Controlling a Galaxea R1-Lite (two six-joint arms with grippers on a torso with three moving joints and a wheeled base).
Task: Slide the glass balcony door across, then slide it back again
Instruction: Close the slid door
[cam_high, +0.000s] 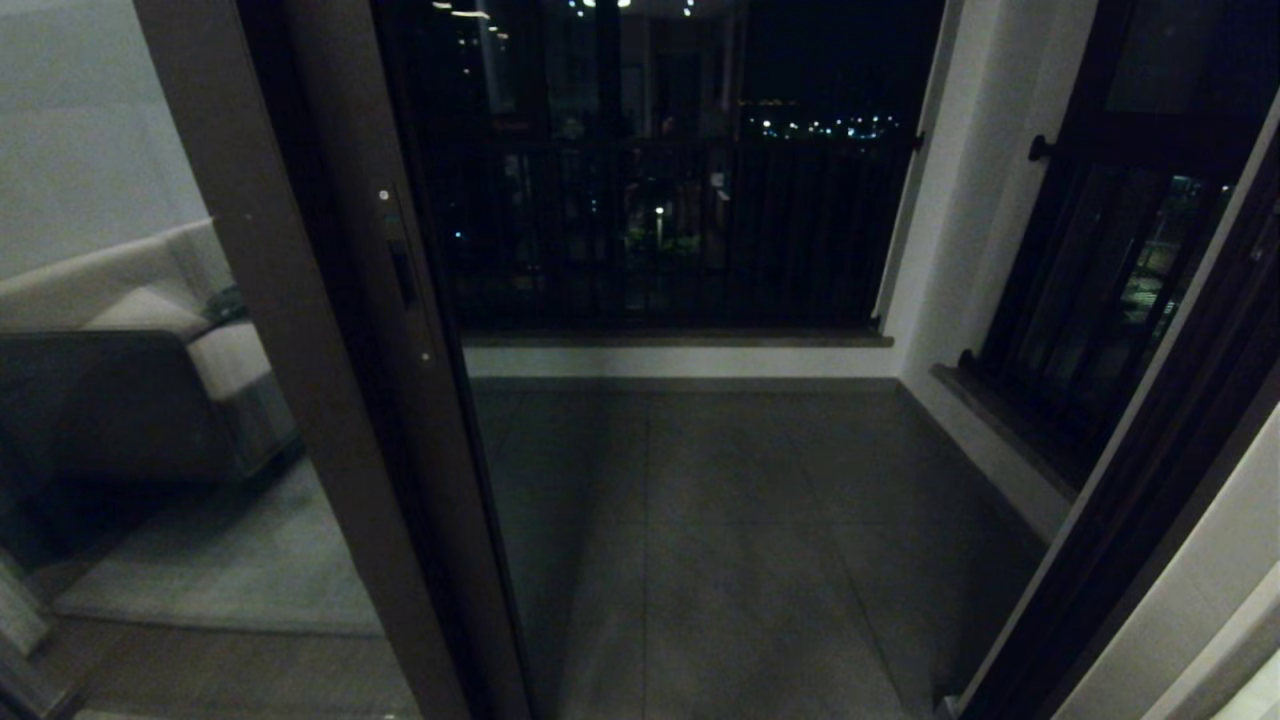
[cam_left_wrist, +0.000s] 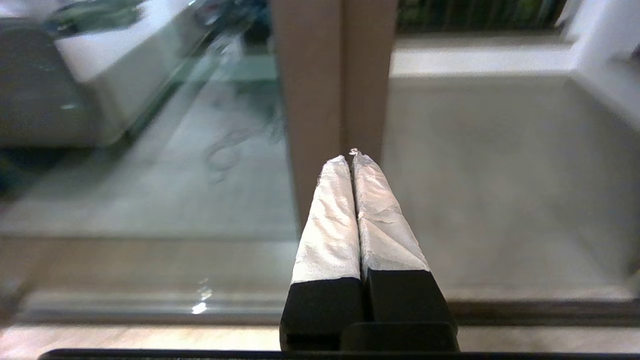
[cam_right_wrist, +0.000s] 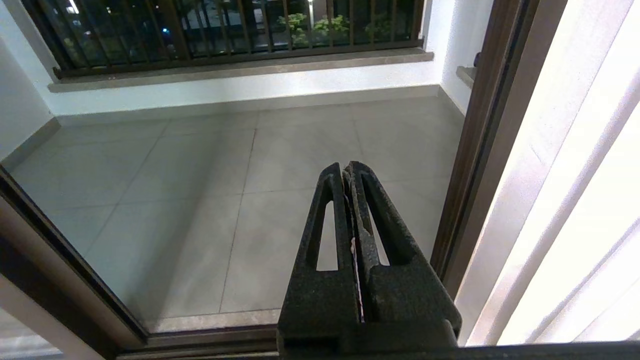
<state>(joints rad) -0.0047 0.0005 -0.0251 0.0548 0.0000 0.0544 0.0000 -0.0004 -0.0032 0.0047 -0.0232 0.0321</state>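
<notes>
The door (cam_high: 400, 330) stands slid to the left, with the opening to the balcony free. The left gripper (cam_left_wrist: 350, 157), closed on nothing, points at its stile. The right gripper (cam_right_wrist: 345, 170) is closed and idle. Next, I think, comes pushing the door back right.

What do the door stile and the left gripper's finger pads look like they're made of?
Door stile: smooth matte brown, probably coated metal; screws show beside its recessed handle. Left gripper: fingers wrapped in wrinkled whitish tape or fabric, over black, likely plastic bases.
</notes>
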